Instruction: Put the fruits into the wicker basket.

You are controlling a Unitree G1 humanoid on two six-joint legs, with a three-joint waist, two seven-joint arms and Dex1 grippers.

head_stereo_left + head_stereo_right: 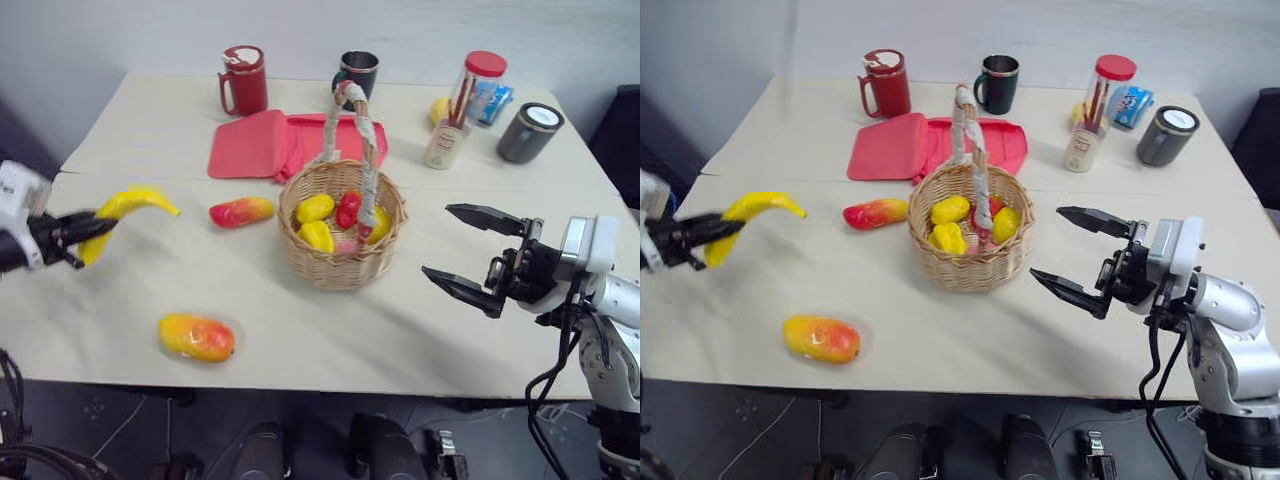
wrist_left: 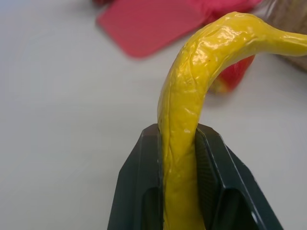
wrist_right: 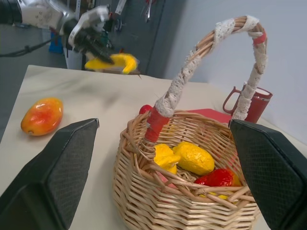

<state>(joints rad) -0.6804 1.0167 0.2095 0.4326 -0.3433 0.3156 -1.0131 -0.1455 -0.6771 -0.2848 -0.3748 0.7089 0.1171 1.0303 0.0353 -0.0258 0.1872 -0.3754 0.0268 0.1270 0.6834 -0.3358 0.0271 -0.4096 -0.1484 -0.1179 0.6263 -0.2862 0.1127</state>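
Your left gripper is clamping the banana by its lower end, lifted off the worktop at the left edge. The banana's long axis is running from the jaws up and toward the basket, its curved tip pointing that way. The basket is sitting to the right of the banana, near mid-worktop, with the slim mango lying between them, just left of the wicker wall. The plump mango is resting near the front edge, well apart from the basket.

Your left arm is the nearer one to both mangoes. Your right gripper is hovering wide open and empty to the right of the basket, jaws facing it.

The tall handle is arching over the basket front to back, so the drop likely needs to come in beside it.

Inside the basket, yellow and red pieces are already lying.

No brand or writing is legible on the mugs or jars behind.
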